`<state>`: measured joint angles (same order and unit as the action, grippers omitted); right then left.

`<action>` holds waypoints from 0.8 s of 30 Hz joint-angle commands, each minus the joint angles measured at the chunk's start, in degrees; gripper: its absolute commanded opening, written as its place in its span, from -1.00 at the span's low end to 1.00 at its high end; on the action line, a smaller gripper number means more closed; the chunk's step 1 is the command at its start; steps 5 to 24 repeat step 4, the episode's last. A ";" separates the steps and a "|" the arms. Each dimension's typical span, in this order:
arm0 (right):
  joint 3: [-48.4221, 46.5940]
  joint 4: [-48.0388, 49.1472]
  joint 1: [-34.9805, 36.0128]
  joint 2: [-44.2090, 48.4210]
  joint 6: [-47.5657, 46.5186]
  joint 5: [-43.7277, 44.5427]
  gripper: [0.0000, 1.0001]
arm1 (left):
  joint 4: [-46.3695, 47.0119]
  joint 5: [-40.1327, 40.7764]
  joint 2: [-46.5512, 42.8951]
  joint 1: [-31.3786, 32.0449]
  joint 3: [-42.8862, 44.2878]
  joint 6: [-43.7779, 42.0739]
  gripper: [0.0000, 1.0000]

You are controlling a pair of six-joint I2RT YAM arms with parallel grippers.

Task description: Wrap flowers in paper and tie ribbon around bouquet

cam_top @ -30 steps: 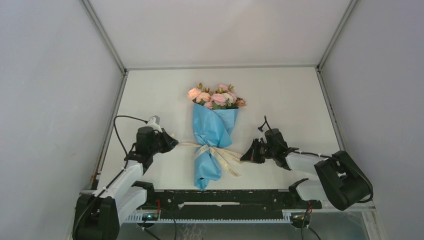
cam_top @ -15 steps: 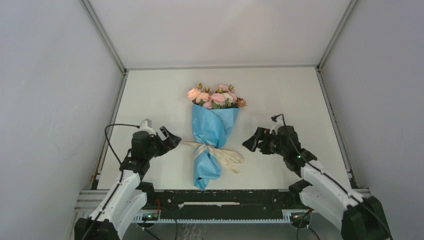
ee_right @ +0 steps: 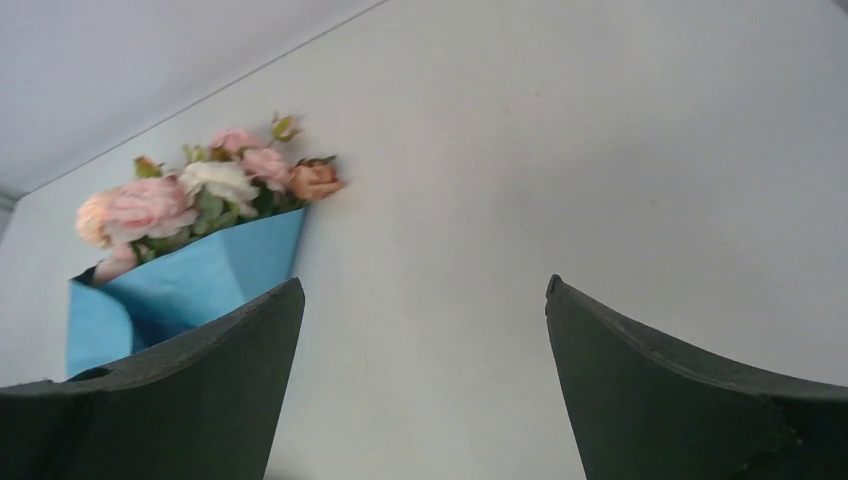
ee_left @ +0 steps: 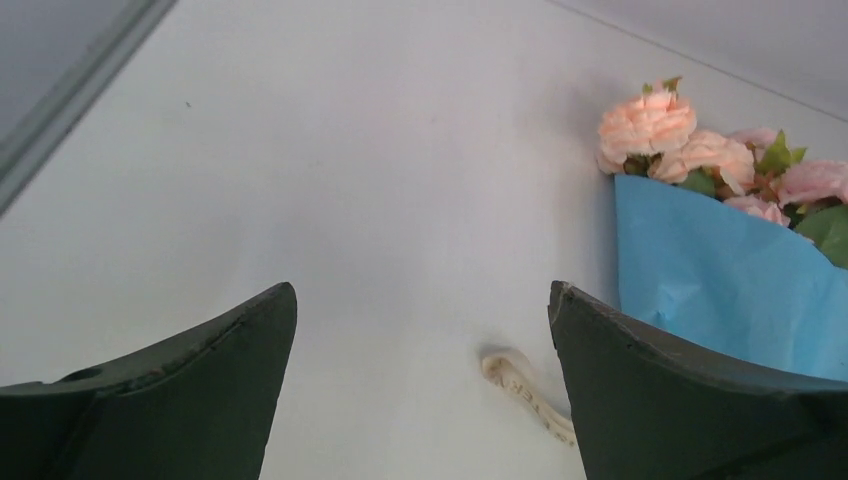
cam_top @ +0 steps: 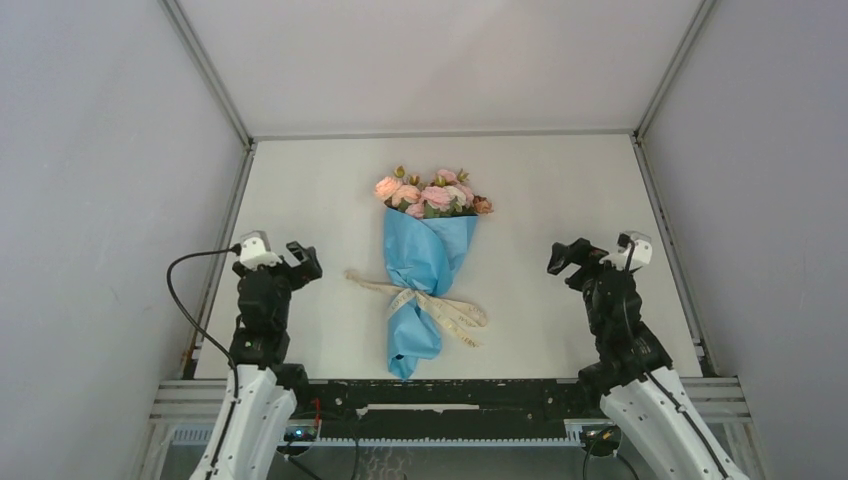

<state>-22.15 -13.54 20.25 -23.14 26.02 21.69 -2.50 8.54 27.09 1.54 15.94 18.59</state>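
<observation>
The bouquet lies in the middle of the table: pink and peach flowers [cam_top: 432, 194] poke out of the far, wide end of a cone of light blue paper [cam_top: 425, 258]. A cream ribbon [cam_top: 432, 306] is tied round its narrow lower part, both ends loose on the table. My left gripper [cam_top: 305, 260] hangs open to the left of the bouquet and holds nothing. My right gripper [cam_top: 565, 255] hangs open to the right, well apart from it. The left wrist view shows the flowers [ee_left: 690, 150], the paper [ee_left: 720, 270] and a ribbon end [ee_left: 520, 385]. The right wrist view shows the flowers [ee_right: 200, 190] and the paper [ee_right: 190, 280].
White table [cam_top: 560, 190] enclosed by grey walls, with metal frame rails [cam_top: 240, 200] along its left, back and right edges. A black rail [cam_top: 440, 392] runs along the near edge between the arm bases.
Both grippers were shut at the ribbon's ends beside the bouquet; they have opened, let go and drawn back outward. The ribbon ends now lie slack.
</observation>
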 commanded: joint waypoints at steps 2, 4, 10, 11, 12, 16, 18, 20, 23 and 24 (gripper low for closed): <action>-1.50 -0.05 -0.24 -0.50 -1.18 8.59 0.99 | 9.83 -0.88 -1.10 -1.36 -1.31 -6.51 1.00; -1.48 0.08 -0.28 -0.23 -2.45 8.10 0.99 | 11.47 -0.68 -0.78 -1.37 -2.44 -7.77 1.00; -1.48 0.08 -0.28 -0.23 -2.45 8.10 0.99 | 11.47 -0.68 -0.78 -1.37 -2.44 -7.77 1.00; -1.48 0.08 -0.28 -0.23 -2.45 8.10 0.99 | 11.47 -0.68 -0.78 -1.37 -2.44 -7.77 1.00; -1.48 0.08 -0.28 -0.23 -2.45 8.10 0.99 | 11.47 -0.68 -0.78 -1.37 -2.44 -7.77 1.00; -1.48 0.08 -0.28 -0.23 -2.45 8.10 0.99 | 11.47 -0.68 -0.78 -1.37 -2.44 -7.77 1.00; -1.48 0.08 -0.28 -0.23 -2.45 8.10 0.99 | 11.47 -0.68 -0.78 -1.37 -2.44 -7.77 1.00; -1.48 0.08 -0.28 -0.23 -2.45 8.10 0.99 | 11.47 -0.68 -0.78 -1.37 -2.44 -7.77 1.00; -1.48 0.08 -0.28 -0.23 -2.45 8.10 0.99 | 11.47 -0.68 -0.78 -1.37 -2.44 -7.77 1.00; -1.48 0.08 -0.28 -0.23 -2.45 8.10 0.99 | 11.47 -0.68 -0.78 -1.37 -2.44 -7.77 1.00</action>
